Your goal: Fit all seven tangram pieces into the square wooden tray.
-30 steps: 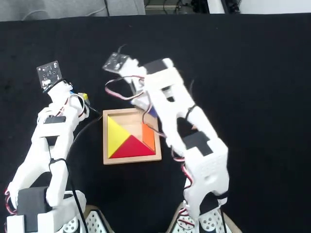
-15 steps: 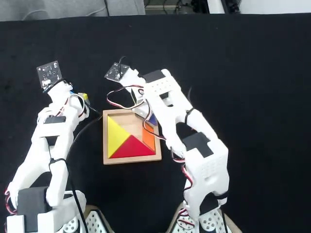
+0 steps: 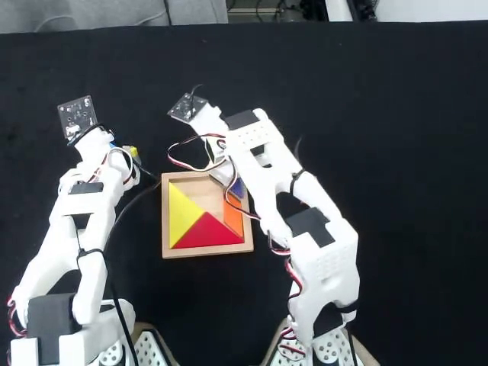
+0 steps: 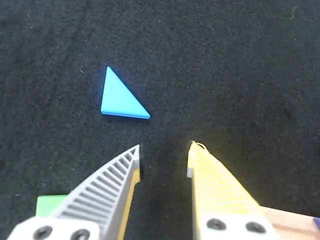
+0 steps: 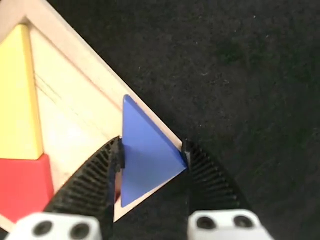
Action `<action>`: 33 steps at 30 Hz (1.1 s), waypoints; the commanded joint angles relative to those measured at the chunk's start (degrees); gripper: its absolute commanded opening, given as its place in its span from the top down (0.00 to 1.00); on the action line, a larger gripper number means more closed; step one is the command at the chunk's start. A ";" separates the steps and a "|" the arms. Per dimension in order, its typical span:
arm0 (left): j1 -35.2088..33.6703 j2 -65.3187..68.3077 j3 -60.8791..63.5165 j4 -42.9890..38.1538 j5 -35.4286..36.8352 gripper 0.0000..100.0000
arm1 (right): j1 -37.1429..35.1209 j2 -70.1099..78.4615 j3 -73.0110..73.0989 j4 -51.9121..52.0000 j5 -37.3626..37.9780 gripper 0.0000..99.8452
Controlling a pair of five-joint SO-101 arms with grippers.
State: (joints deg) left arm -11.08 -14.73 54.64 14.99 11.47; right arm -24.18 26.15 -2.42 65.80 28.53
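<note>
The square wooden tray [image 3: 206,252] holds a yellow triangle [image 3: 181,213], a red triangle [image 3: 207,230] and an orange piece [image 3: 232,217]. My right gripper [image 5: 152,145] is shut on a dark blue triangle [image 5: 142,165], which overlaps the tray's rim [image 5: 75,75] beside bare wood; from above the dark blue triangle [image 3: 239,187] sits at the tray's far right corner. My left gripper [image 4: 165,147] is open just above the black table left of the tray. A light blue triangle [image 4: 120,97] lies a short way ahead of its fingertips, untouched.
A green piece [image 4: 50,202] shows beside the grey finger of the left gripper, and a tray corner [image 4: 290,220] beside the yellow finger. Black cloth covers the whole table, with wide bare room to the right and at the back.
The right arm's wrist has shifted slightly toward the tray with the dark blue triangle in its gripper. The left arm has stayed still.
</note>
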 commanded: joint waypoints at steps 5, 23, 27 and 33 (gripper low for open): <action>0.57 -2.02 -2.33 -0.88 0.35 0.84 | -0.88 -3.65 -0.48 1.32 -2.55 0.93; 0.57 -2.02 -2.51 -0.88 0.35 0.84 | -2.99 -8.75 1.89 3.34 -0.70 0.75; 0.57 -2.02 -2.51 -0.88 0.35 0.84 | -3.96 -11.56 5.32 0.79 -0.44 0.75; 0.48 -2.02 -2.51 -0.88 0.35 0.84 | -4.57 -14.20 8.66 0.09 -0.35 0.83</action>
State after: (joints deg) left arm -11.08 -14.73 54.64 14.99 11.47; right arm -27.52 16.13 5.41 67.03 27.47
